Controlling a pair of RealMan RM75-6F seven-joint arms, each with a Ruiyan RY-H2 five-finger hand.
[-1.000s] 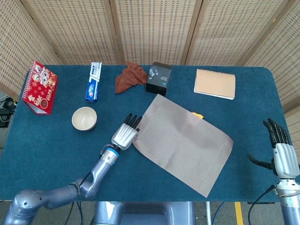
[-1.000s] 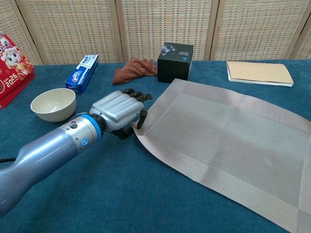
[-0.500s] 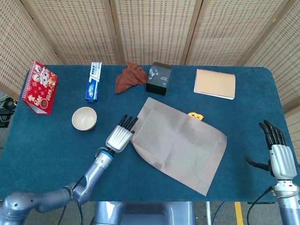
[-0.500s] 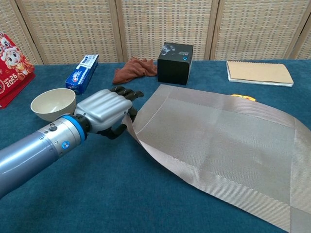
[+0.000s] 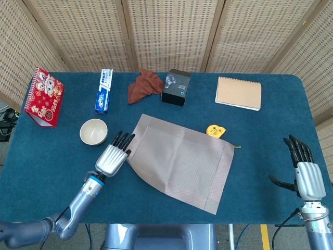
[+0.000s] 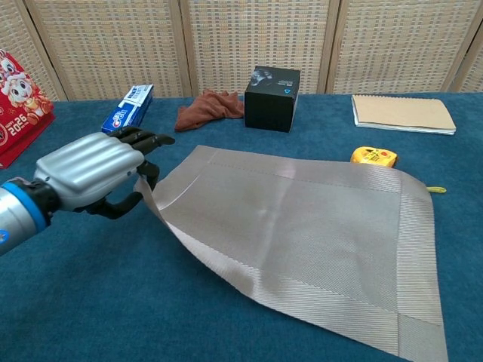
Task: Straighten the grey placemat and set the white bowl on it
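1. Woven screens stand behind a blue-covered table (image 5: 270,135).
2. At the table's middle lies the grey placemat (image 5: 182,159), skewed, its left corner lifted.
3. That corner is pinched by the left hand (image 5: 112,158).
4. Just left of this hand sits the white bowl (image 5: 93,131), off the mat.
5. Near the front right edge, the right hand (image 5: 304,174) is level, fingers spread, holding nothing.
6. A small yellow object (image 5: 215,130) touches the mat's far edge.

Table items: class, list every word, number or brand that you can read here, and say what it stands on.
"2025": red calendar, on its front.
Toothpaste box: brand lettering too blurred to read.
Black box: small print and logo too small to read.
Yellow item: marking too small to read.
Notebook: no text visible.
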